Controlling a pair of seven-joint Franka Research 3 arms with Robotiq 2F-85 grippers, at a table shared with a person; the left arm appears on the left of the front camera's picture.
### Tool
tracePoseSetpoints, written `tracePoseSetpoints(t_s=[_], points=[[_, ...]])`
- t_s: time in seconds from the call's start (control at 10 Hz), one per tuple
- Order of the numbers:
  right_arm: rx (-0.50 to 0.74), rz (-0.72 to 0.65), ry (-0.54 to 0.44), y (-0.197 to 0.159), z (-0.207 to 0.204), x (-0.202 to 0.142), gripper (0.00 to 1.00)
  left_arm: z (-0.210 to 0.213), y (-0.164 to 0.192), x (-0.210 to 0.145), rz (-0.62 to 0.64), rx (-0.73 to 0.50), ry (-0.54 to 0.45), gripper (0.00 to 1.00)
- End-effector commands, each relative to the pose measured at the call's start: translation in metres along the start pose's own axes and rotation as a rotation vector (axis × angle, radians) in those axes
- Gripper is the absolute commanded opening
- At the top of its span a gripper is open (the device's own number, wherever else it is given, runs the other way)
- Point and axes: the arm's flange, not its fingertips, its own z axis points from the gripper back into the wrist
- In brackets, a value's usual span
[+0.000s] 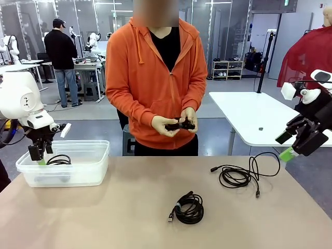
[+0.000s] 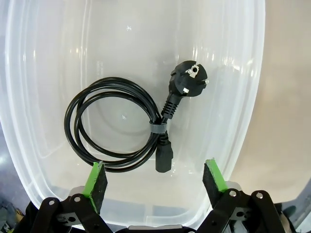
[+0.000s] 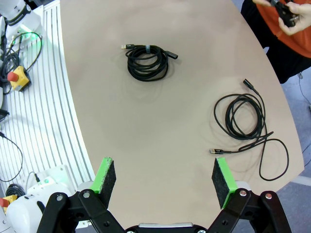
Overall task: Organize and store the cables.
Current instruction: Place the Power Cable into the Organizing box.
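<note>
A coiled black power cable (image 2: 121, 124) with a round plug lies in the clear plastic bin (image 1: 96, 155); part of its loop (image 1: 58, 160) shows over the rim. My left gripper (image 1: 40, 153) hangs open just above it, green pads (image 2: 95, 179) apart with nothing between. A bundled cable (image 1: 189, 208) lies mid-table, also seen as a tied coil (image 3: 146, 60). A looser cable (image 1: 243, 175) sprawls to the right, its loops (image 3: 243, 119) trailing a long tail. My right gripper (image 1: 293, 145) stands open and raised at the table's right edge. The person's hands hold another black cable (image 1: 179, 125).
The person in an orange hoodie (image 1: 155, 78) stands at the far edge. A white table (image 1: 249, 111) stands behind on the right. The tan tabletop (image 1: 114, 212) is bare between the bin and the bundled cable.
</note>
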Motion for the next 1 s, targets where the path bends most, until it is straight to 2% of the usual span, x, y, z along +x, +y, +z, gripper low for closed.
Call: tracePoseSetpoints(t_s=[0.0,0.6,0.8,0.9], points=[[-0.007,-0.003,-0.002,-0.002,0.0,0.004,1.0,0.001,0.005,-0.002,0.0,0.005,0.003,1.0],[-0.007,-0.003,-0.002,-0.002,0.0,0.004,1.0,0.0,0.0,0.0,0.0,0.0,0.0,1.0],[-0.007,-0.003,-0.002,-0.002,0.0,0.004,1.0,0.042,-0.025,-0.001,-0.006,0.029,-0.067,1.0],[-0.007,-0.003,-0.002,-0.002,0.0,0.004,1.0,0.064,-0.042,-0.003,-0.019,0.066,-0.068,1.0]])
